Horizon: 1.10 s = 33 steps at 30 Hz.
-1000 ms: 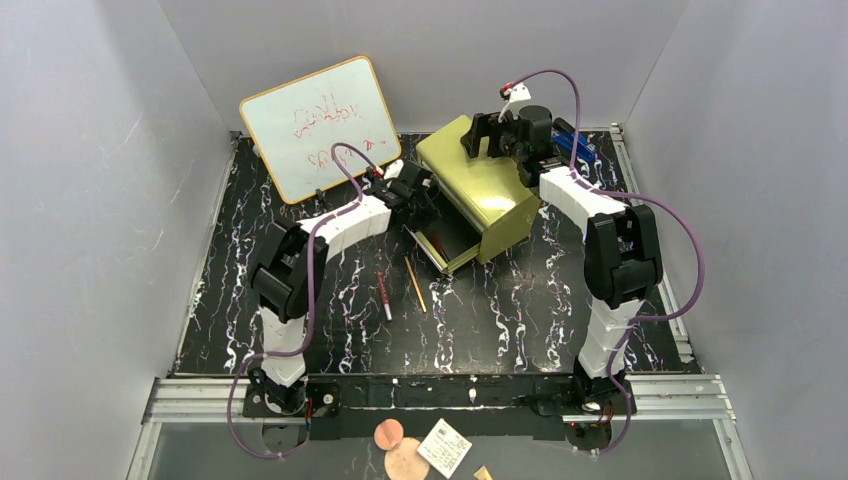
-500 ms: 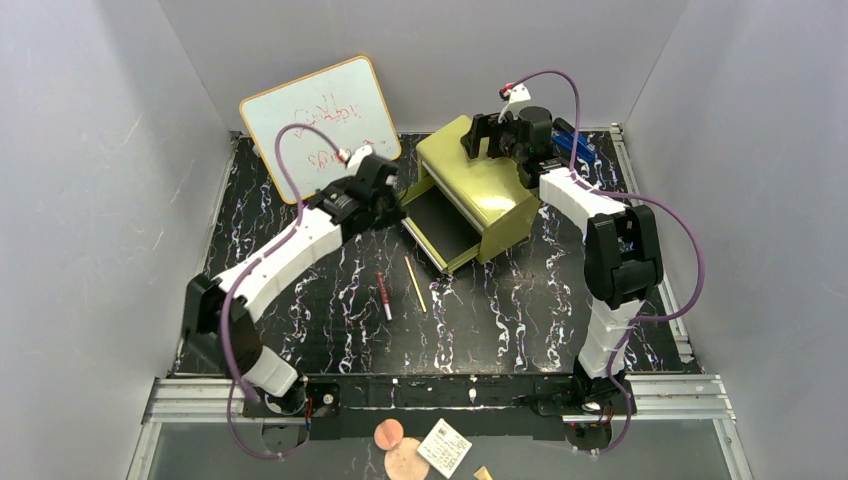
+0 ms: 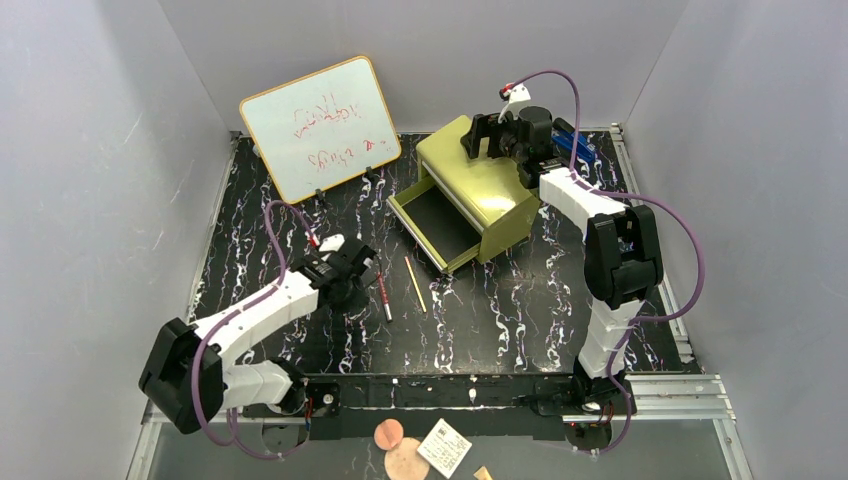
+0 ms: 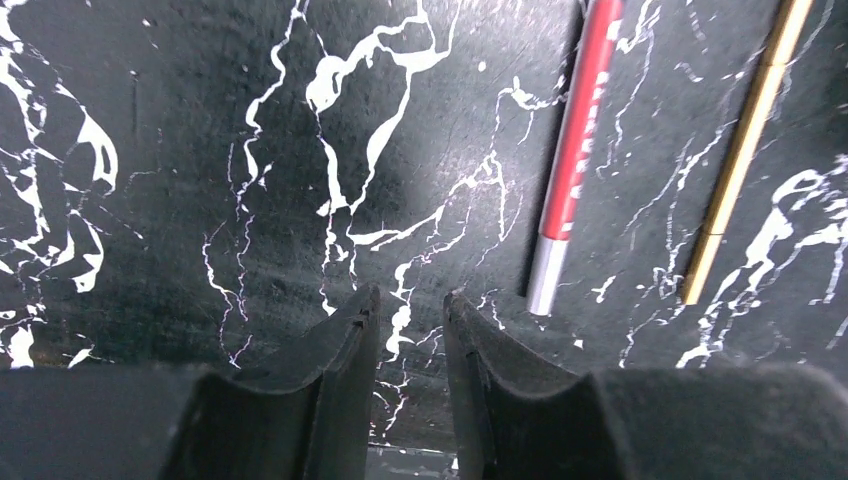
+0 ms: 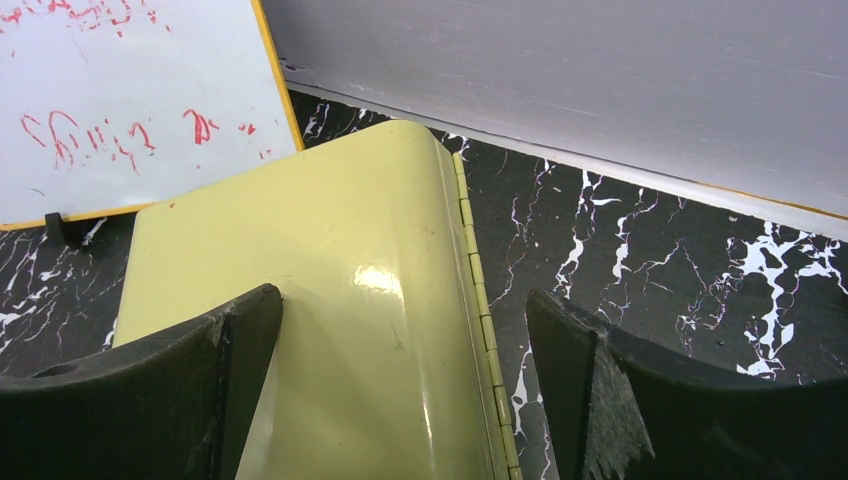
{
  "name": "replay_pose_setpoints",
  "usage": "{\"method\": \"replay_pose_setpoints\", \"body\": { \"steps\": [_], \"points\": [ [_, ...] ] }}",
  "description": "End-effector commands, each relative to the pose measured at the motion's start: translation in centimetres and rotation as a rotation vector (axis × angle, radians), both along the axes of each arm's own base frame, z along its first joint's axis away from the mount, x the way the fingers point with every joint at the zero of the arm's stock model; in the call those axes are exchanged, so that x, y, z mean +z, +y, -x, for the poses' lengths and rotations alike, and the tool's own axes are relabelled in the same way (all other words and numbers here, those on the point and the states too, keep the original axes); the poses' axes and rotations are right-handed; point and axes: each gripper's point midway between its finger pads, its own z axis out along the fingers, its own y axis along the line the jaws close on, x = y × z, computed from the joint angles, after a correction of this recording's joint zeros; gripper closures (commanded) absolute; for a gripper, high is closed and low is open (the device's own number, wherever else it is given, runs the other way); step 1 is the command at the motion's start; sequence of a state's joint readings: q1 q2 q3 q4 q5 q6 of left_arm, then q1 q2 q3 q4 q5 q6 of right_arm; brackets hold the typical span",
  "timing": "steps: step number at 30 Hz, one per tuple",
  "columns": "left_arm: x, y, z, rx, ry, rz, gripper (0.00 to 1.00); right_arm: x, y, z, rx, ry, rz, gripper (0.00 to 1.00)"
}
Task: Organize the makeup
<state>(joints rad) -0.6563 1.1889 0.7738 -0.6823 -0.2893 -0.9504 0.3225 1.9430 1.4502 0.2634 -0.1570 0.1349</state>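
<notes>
A dark-red pencil and a tan pencil lie side by side on the black marbled table, in front of the olive-yellow drawer chest. My left gripper hovers low just left of the dark-red pencil, narrowly open and empty. In the left wrist view the dark-red pencil and the tan pencil lie to the right of my left gripper. My right gripper is wide open over the back of the chest top, beside its hinge. The palette, pink case, white box and black pencil are out of view.
The chest's lower drawer stands pulled out toward the left front, its inside dark. A whiteboard with red writing leans at the back left. Blue items lie behind the right arm. Round pinkish discs and a white card lie below the table's front rail.
My left arm has pulled back from the drawer front and come down toward the near left, beside the dark-red pencil. The right arm has not moved.
</notes>
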Motion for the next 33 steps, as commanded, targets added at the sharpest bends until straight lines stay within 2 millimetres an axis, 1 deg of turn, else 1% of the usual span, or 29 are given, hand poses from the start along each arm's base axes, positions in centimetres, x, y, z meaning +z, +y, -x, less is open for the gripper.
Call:
{"method": "replay_pose_setpoints", "body": {
  "steps": [1,5,12,16,22,33],
  "points": [
    [-1.2,-0.9,0.1,-0.009,0.007,-0.003,0.71,-21.1,-3.5,13.1,0.037,0.734,0.276,0.01],
    [-1.6,-2.2,-0.7,-0.037,0.002,-0.001,0.7,-21.2,-3.6,13.2,0.036,0.735,0.282,0.01],
    [-0.7,-4.2,-2.9,-0.072,-0.021,0.004,0.7,-21.3,-3.5,13.2,0.037,0.736,0.282,0.01],
    [-1.0,-5.1,-3.5,-0.083,-0.022,0.021,0.7,-21.3,-3.6,13.3,0.036,0.736,0.285,0.01],
    [-2.2,-5.4,-3.5,-0.094,0.002,0.016,0.7,-21.3,-3.7,13.3,0.037,0.736,0.287,0.01],
    [-4.5,-5.3,-3.2,-0.101,0.037,-0.007,0.7,-21.4,-3.7,13.4,0.036,0.737,0.292,0.01]
  ]
}}
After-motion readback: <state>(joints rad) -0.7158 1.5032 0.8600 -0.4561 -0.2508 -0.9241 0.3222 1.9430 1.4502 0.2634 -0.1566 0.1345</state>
